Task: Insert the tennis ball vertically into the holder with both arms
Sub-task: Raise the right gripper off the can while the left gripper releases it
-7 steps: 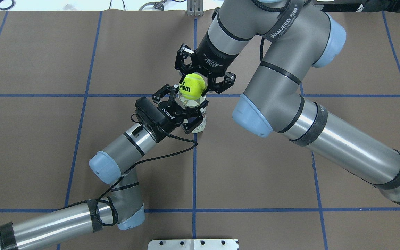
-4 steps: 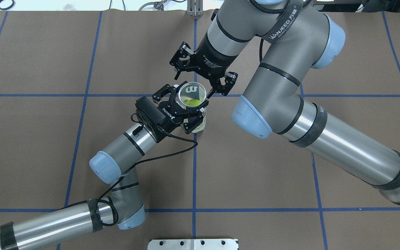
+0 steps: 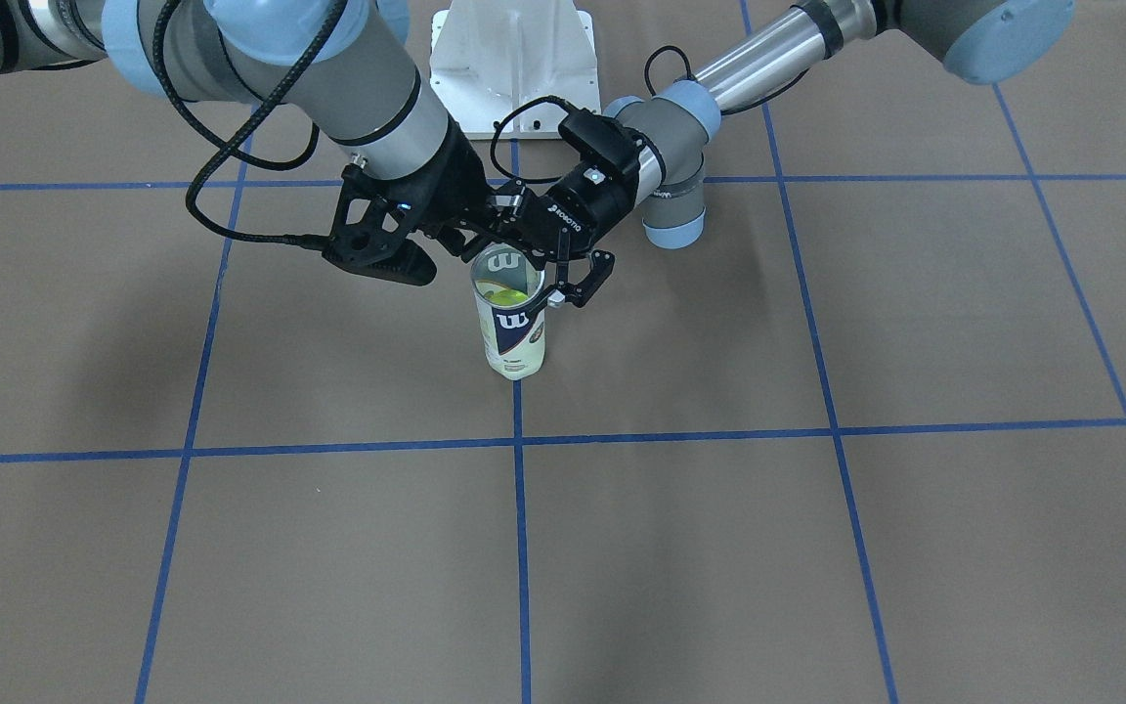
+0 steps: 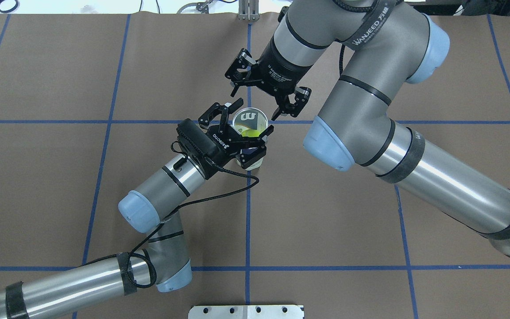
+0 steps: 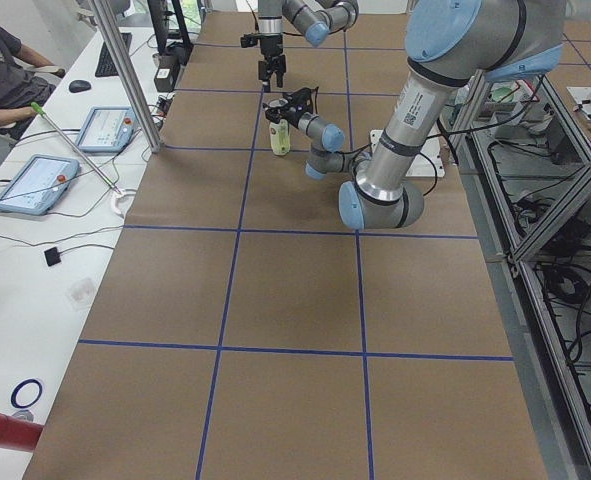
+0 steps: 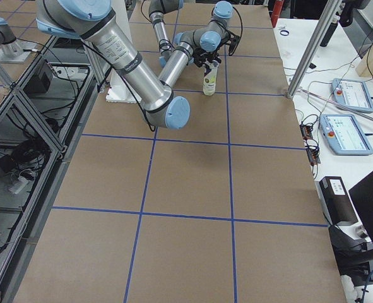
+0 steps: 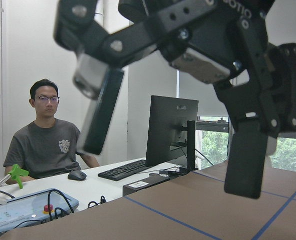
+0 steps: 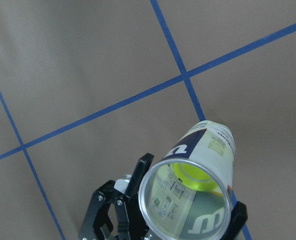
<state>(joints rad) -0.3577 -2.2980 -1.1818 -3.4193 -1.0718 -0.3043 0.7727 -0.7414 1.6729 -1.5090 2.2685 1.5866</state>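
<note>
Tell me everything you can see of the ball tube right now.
The holder is a clear plastic tube with a white-and-navy label bearing a white W. It stands upright on a blue tape line, mouth open. A yellow-green tennis ball lies inside. The left gripper, open, flanks its top; contact is unclear. The open right gripper hangs apart from it.

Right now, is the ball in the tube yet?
Nearly done. The tennis ball sits inside the holder, which stands upright. Nothing is in hand: the right pincer hangs open and empty, and the left pincer is open, flanking the holder's top. Left, probably: both pincers backing away.
</note>
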